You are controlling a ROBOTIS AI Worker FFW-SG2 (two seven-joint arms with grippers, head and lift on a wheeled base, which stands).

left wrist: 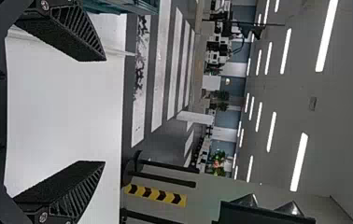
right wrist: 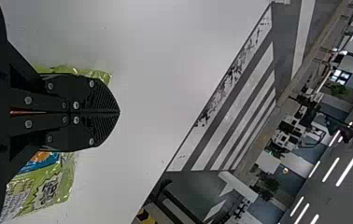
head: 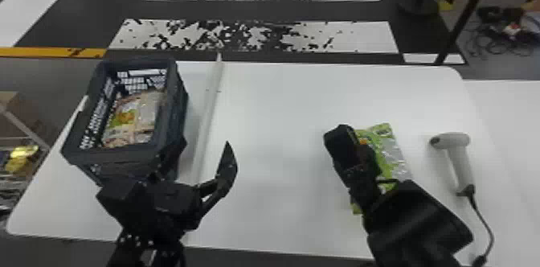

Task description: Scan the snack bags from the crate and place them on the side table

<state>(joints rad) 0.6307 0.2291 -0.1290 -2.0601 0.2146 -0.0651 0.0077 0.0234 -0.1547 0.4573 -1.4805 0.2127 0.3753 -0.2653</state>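
At the left of the white table [head: 273,101], a dark crate [head: 126,157] holds printed snack bags [head: 132,117], their lower parts hidden by its walls. The left gripper [head: 204,153] stands beside it, near a pale strip [head: 208,113]; the left wrist view shows its fingers spread, with tabletop between them.

Farther right, a green and silver snack bag [head: 395,157] lies flat on the table, its long axis running roughly from the near side to the far side. The right gripper [head: 338,131] hangs over it, masking its middle; which end is the top is hard to make out. The head view leaves unclear how that gripper's fingers meet, but the right wrist view shows them pressed together, pinching nothing. Whether they touch the bag cannot be told. Right of the bag lies a pale scanner [head: 462,161], head pointing left, its cord [head: 488,230] cut off at the bottom.
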